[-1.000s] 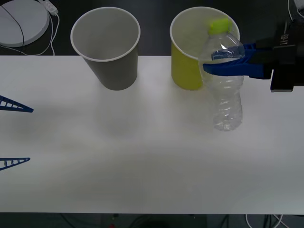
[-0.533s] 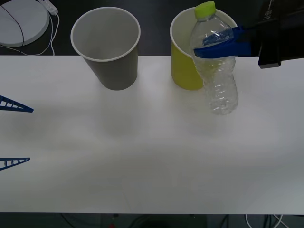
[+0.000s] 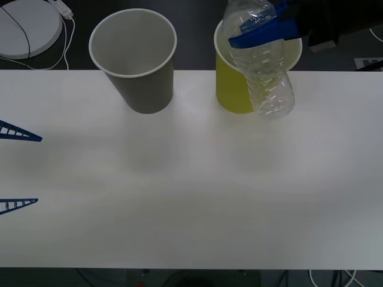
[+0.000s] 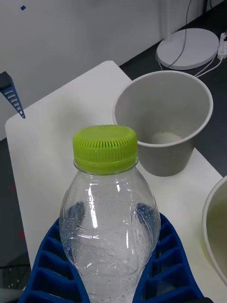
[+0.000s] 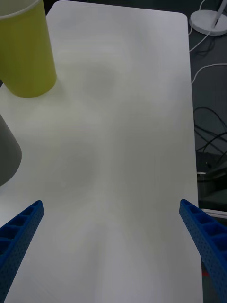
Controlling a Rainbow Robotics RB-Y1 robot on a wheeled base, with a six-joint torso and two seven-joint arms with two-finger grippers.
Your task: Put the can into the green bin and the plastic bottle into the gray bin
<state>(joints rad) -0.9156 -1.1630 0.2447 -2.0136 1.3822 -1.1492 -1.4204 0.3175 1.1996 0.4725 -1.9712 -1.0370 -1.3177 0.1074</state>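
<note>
The clear ribbed plastic bottle [image 3: 263,72] with a lime-green screw cap [image 4: 105,147] hangs tilted in the air, lifted off the white bench [image 3: 191,191], its lower body showing in front of the yellow-green tapered bin with a white rim [image 3: 230,89]. The right claw [image 3: 260,30] is clamped on the bottle's upper body just below the shoulder, one blue ribbed finger [image 4: 52,265] on each side pressing against the clear plastic. In the front view the bottle's top reaches the picture's upper edge.

The gray tapered bin with a white rim [image 3: 134,60] stands upright on the far part of the bench, to the left of the yellow-green bin and apart from it. In the right wrist view its pale inside [image 4: 163,137] lies beyond the bottle cap.

The left claw [image 3: 18,167] hangs still in the air near the left edge of the front view, well apart from both bins, its fingers [image 5: 21,232] spread wide and touching nothing.
</note>
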